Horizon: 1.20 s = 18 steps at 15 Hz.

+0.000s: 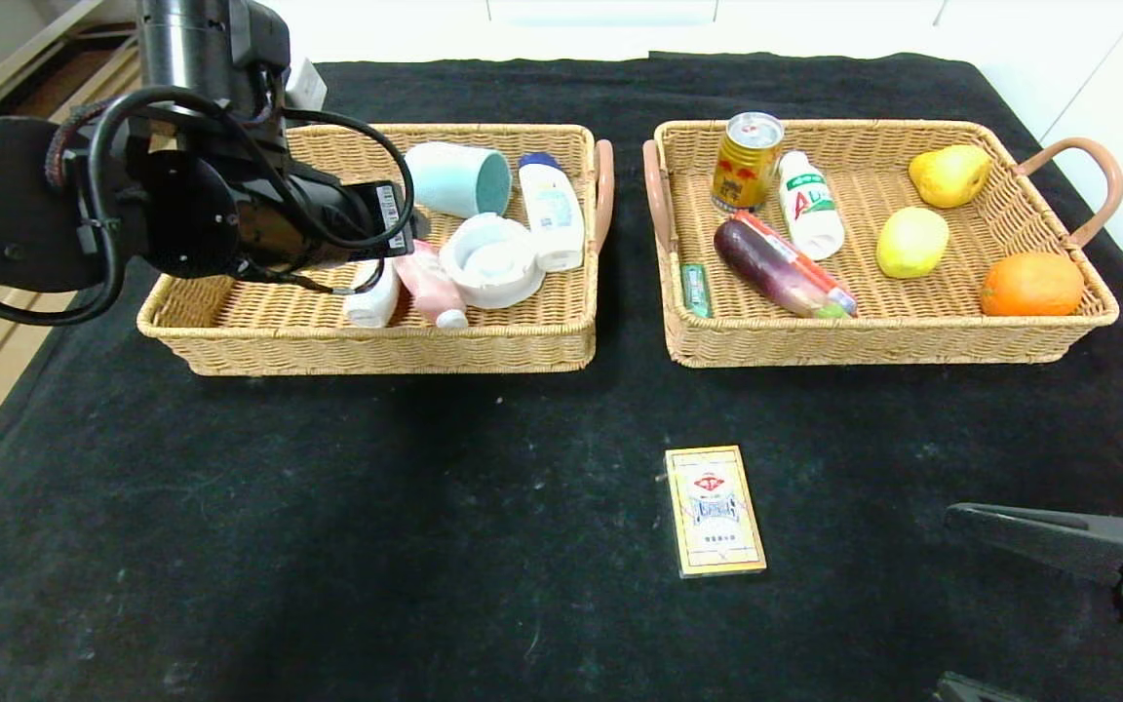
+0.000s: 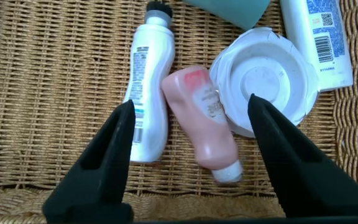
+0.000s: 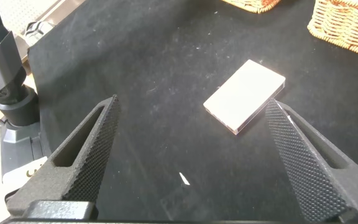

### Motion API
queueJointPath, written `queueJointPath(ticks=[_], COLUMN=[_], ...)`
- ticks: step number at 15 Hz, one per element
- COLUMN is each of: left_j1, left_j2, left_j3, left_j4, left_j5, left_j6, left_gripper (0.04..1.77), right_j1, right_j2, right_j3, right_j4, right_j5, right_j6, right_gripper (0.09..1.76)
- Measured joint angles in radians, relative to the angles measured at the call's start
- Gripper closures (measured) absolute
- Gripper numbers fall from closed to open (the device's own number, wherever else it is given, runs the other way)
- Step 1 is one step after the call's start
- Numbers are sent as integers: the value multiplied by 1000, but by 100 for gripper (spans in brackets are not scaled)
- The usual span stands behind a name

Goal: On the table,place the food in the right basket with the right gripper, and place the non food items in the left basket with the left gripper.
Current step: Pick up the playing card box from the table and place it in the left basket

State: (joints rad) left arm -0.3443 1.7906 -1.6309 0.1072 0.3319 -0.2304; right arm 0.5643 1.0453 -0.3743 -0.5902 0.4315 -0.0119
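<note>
Left gripper (image 2: pixel 188 162): we see it hanging over the left basket (image 1: pixel 230 341), fingers spread wide with nothing between them; below the gap lie a pink bottle (image 2: pixel 205 124) and a white bottle (image 2: pixel 148 93).
Right gripper (image 3: pixel 191 168): we see it low at the near right edge of the surface (image 1: pixel 328 536), fingers wide apart and holding nothing, the card box showing ahead of it in its wrist view.
Card box (image 1: pixel 714 510): it lies flat on the black surface, in front of the right basket (image 1: pixel 873 341) and well apart from both baskets.
Left basket contents: we count the white bottle and the pink bottle side by side, a round white dish (image 1: pixel 493 260) touching the pink bottle, a teal cup (image 1: pixel 457 179) on its side, and a white lotion bottle (image 1: pixel 552 210) beside the dish.
Right basket contents: a gold can (image 1: pixel 746 161) standing upright, a white drink bottle (image 1: pixel 808 205) lying down, an eggplant (image 1: pixel 776 273) with a red packet along it, a small green tube (image 1: pixel 695 290), a pear (image 1: pixel 949 175), a lemon (image 1: pixel 911 242) and an orange (image 1: pixel 1031 284).
</note>
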Motion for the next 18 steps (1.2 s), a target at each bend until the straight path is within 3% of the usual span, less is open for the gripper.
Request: queueJointPath(ticks=[4, 7, 12, 18], left_j1=[-56, -181, -395, -542], left_j2=[-33, -79, -103, -27], left_j3=[29, 83, 175, 232], left_j4=[3, 3, 2, 1], left_j5=[6, 22, 126, 190], left_j6=[-1, -8, -70, -158], left_gripper=[32, 25, 18, 13], right_j1=[-2, -13, -17, -23], right_j2=[-1, -8, -39, -50], right_j3=[-3, -11, -21, -28], right_j4=[-1, -3, 0, 0], right_j5=[0, 0, -7, -9], right_j6=[0, 0, 0, 0], right_gripper=[14, 14, 14, 14])
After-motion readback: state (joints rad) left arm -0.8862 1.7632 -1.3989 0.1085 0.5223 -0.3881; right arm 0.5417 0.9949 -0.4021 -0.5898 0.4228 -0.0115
